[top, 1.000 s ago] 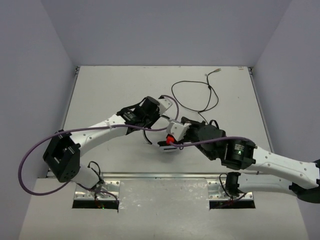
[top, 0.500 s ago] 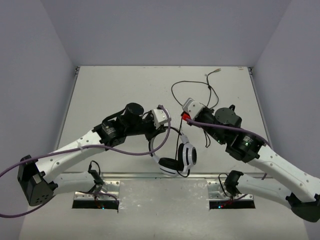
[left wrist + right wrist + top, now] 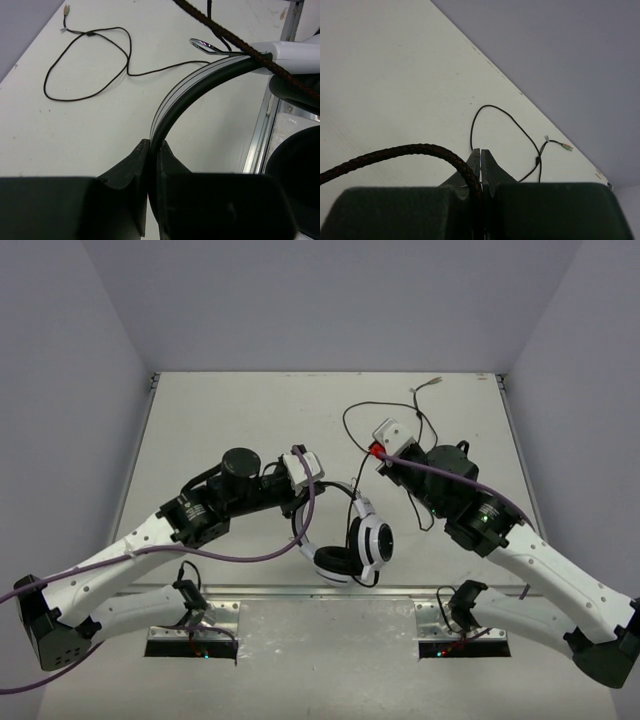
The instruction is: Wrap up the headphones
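**Headphones held by two tools, cord drawn out for winding**
The left tool [image 3: 150,150] is clamped on the headband [image 3: 190,84], so the headphones [image 3: 372,540] are hung in the air above the table. The right tool [image 3: 481,153] is pinched on the cord [image 3: 492,109], apparently to keep it manageable. Compared with half a second ago, the tools are set further apart.

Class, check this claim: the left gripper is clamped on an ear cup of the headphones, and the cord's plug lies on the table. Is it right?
No. The left wrist view shows the left gripper clamped on the headband of the headphones instead. The cord's plug does lie on the table.
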You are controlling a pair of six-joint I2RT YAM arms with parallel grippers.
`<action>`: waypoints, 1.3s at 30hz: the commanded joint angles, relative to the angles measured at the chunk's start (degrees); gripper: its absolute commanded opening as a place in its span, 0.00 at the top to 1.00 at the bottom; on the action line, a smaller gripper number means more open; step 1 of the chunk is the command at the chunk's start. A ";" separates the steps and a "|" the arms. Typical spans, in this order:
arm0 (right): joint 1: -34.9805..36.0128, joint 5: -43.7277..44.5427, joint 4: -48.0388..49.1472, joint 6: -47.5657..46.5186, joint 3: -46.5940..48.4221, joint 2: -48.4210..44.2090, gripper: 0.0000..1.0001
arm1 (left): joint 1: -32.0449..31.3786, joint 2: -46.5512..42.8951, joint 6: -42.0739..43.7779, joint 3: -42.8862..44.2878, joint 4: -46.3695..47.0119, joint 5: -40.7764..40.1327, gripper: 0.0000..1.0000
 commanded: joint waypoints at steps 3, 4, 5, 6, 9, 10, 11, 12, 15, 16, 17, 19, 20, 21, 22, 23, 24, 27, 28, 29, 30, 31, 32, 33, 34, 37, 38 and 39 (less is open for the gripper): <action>-0.92 3.80 5.05 3.96 3.80 -0.57 0.99 | -0.44 0.76 -1.62 1.94 1.70 -0.56 0.99; -1.01 3.54 4.44 3.96 4.87 -0.22 0.99 | -0.44 1.90 -1.44 2.21 1.25 -0.55 1.00; -1.01 3.28 3.82 3.70 5.83 0.22 0.99 | -0.44 2.08 -1.70 2.47 1.16 -0.73 0.99; -1.01 3.53 2.77 3.26 6.97 0.92 0.99 | -0.44 2.17 -1.97 2.56 1.51 -1.16 1.00; -1.44 3.98 2.76 3.16 5.32 1.19 0.99 | -0.44 0.60 -3.11 2.39 3.53 -0.64 0.99; -2.23 2.93 2.93 3.51 4.53 1.10 0.99 | -0.44 -0.37 -3.72 2.39 3.88 -0.12 0.99; -2.67 2.23 3.02 3.95 3.13 1.19 0.99 | -0.44 -0.64 -4.16 2.47 4.49 0.93 0.99; -3.37 1.09 2.94 4.83 2.68 1.54 0.99 | -0.44 -1.25 -5.21 2.65 4.67 1.64 0.99; -3.99 0.29 2.76 5.62 1.63 2.16 0.99 | -0.44 -2.65 -6.36 3.09 5.82 4.45 0.99; -4.26 -0.59 2.85 5.98 1.45 2.59 0.99 | -0.44 -3.10 -6.89 3.18 6.17 4.89 0.99; -4.52 -1.03 2.76 6.41 1.36 2.95 0.99 | -0.44 -3.27 -7.07 3.35 6.43 5.42 0.99; -5.49 -2.52 2.32 7.56 1.36 3.74 0.99 | -0.44 -3.71 -7.33 3.97 6.26 6.21 1.00; -5.75 -3.83 2.15 8.00 1.36 4.78 0.99 | -0.44 -3.89 -7.59 4.67 6.08 6.22 0.99; -6.01 -4.37 2.32 8.96 0.84 5.32 0.99 | -0.44 -4.24 -7.86 4.85 6.26 5.43 0.99; -6.63 -5.16 2.41 9.58 0.49 5.76 0.99 | -0.44 -5.03 -8.73 5.02 6.69 5.16 0.99; -7.07 -7.69 2.58 11.06 -0.13 6.63 0.99 | -0.44 -5.38 -9.09 5.37 7.31 4.73 1.00; -7.51 -8.84 2.76 11.69 -0.39 7.07 0.99 | -0.44 -5.56 -9.44 5.90 7.40 4.55 0.99; -7.69 -11.75 3.81 14.23 -1.80 8.48 0.98 | -0.44 -6.08 -11.45 8.01 7.92 0.17 1.00; -7.77 -12.63 4.51 15.11 -2.41 8.49 0.99 | -0.44 -6.35 -12.77 8.10 8.71 -0.81 1.00; -7.86 -13.85 5.13 15.82 -3.72 8.66 0.98 | -0.44 -6.61 -13.30 8.71 9.85 -2.90 1.00; -7.95 -16.13 6.00 17.39 -4.17 8.92 0.99 | -0.44 -6.79 -14.61 9.06 10.30 -4.14 0.99; -8.04 -17.37 6.10 17.84 -4.35 9.27 0.99 | -0.44 -6.88 -15.50 10.02 10.65 -4.85 1.00; -8.12 -20.34 6.01 20.28 -4.35 10.06 0.98 | -0.44 -6.18 -17.59 10.82 10.39 -6.77 1.00; -8.13 -21.67 5.92 20.83 -4.35 10.33 0.99 | -0.44 -5.92 -20.22 12.56 10.13 -8.27 1.00; -8.13 -22.38 6.01 21.44 -4.35 10.51 0.99 | -0.44 -5.48 -21.38 13.37 9.69 -10.20 1.00; -8.21 -23.61 10.38 24.25 -7.77 8.84 0.98 | -0.44 -5.65 -25.77 15.04 10.21 -18.99 1.00; -8.47 -25.10 14.41 25.65 -10.91 8.23 0.94 | -0.44 -6.26 -26.57 15.30 10.56 -21.79 0.99; -8.56 -30.16 16.71 26.10 -12.60 7.09 0.89 | -0.44 -6.53 -27.80 15.66 11.09 -22.52 1.00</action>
